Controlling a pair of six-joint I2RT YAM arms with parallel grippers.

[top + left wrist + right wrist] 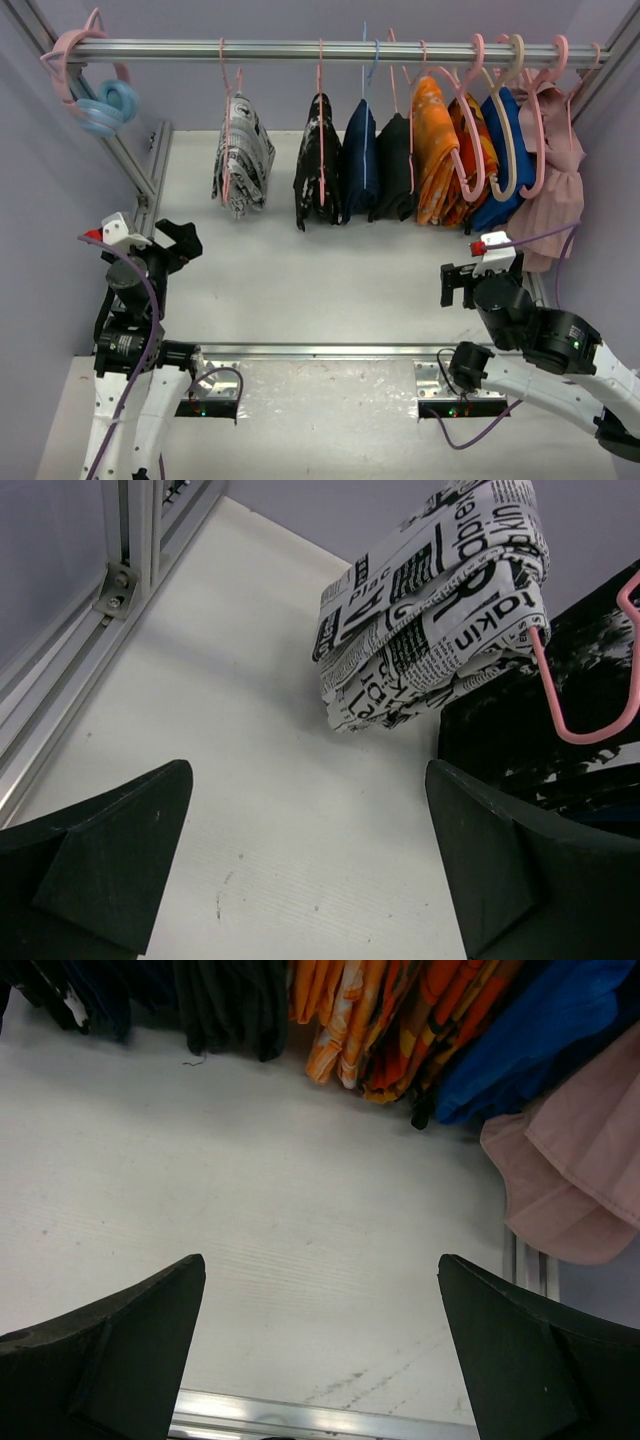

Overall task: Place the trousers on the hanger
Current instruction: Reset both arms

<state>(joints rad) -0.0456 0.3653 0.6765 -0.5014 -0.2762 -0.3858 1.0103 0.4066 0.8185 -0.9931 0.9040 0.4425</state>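
The trousers point(243, 155), white with black newspaper print, hang folded over the thin pale-pink hanger point(224, 80), whose hook sits on the rail at the left. In the left wrist view the trousers point(440, 600) hang above the table ahead and to the right, with a pink wire loop point(580, 735) at their lower edge. My left gripper point(185, 240) point(308, 770) is open and empty, low and to the left of the trousers. Far off at the right, my right gripper point(455, 285) point(322, 1260) is open and empty over the bare table.
The metal rail point(300, 50) carries a black speckled garment point(318, 165), dark blue, black, orange point(435, 150), blue and pink clothes point(560, 190). Blue headphones point(108, 105) hang at its left end. Aluminium frame posts point(120, 540) stand at the left.
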